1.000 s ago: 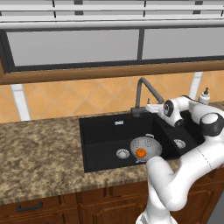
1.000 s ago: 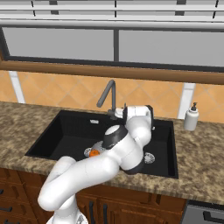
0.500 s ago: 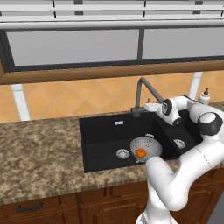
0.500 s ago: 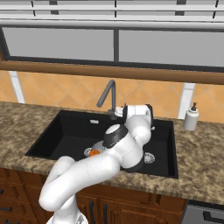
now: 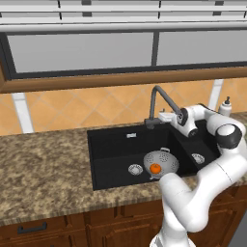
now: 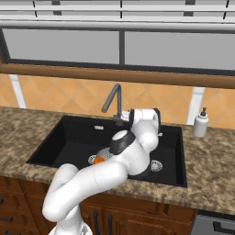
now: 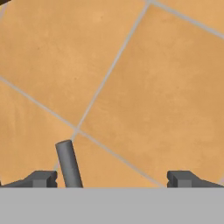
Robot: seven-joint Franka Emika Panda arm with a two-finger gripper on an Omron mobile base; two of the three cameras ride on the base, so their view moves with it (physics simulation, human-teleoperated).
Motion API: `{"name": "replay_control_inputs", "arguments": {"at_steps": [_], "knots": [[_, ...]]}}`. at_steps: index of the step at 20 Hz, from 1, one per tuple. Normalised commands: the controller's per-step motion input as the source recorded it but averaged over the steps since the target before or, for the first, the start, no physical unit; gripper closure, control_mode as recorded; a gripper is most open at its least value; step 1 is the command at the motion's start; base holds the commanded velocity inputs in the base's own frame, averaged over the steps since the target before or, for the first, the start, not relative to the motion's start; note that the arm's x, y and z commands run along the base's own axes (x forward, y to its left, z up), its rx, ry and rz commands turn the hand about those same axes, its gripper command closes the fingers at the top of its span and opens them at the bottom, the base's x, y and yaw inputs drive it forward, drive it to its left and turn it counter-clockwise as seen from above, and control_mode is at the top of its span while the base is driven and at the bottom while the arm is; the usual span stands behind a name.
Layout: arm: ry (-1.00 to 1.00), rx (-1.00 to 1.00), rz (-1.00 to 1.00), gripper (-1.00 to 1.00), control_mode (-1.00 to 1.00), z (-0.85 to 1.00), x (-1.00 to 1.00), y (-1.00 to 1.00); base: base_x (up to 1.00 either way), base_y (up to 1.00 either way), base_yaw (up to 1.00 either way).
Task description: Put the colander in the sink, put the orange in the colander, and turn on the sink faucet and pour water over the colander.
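One round orange in perforated metal colander, black sink, gripper spread wide.

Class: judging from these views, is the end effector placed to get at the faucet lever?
Probably yes. The end effector is open, and the lever stands between its fingertips with only tile wall behind.

Both base cams sit behind the arm, one left, one right, looking forward and down at the same black sink and window wall. Hand cam is right up against the orange tile backsplash, facing it.
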Motion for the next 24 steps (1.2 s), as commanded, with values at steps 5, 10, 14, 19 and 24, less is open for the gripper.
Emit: {"name": "replay_control_inputs", "arguments": {"at_steps": [5, 10, 14, 19, 24], "knots": [[0.00, 0.00, 0.00, -1.00, -1.00, 0.00, 0.11, 0.00, 0.00, 0.00, 0.00], [0.00, 0.00, 0.00, -1.00, -1.00, 0.00, 0.02, -0.02, 0.00, 0.00, 0.00], [0.00, 0.00, 0.00, -1.00, -1.00, 0.00, 0.00, -0.15, 0.00, 0.00, 0.00], [0.00, 0.00, 0.00, -1.00, -1.00, 0.00, 0.00, -0.28, 0.00, 0.00, 0.00], [0.00, 0.00, 0.00, -1.00, -1.00, 0.00, 0.00, -0.52, 0.00, 0.00, 0.00]]}}
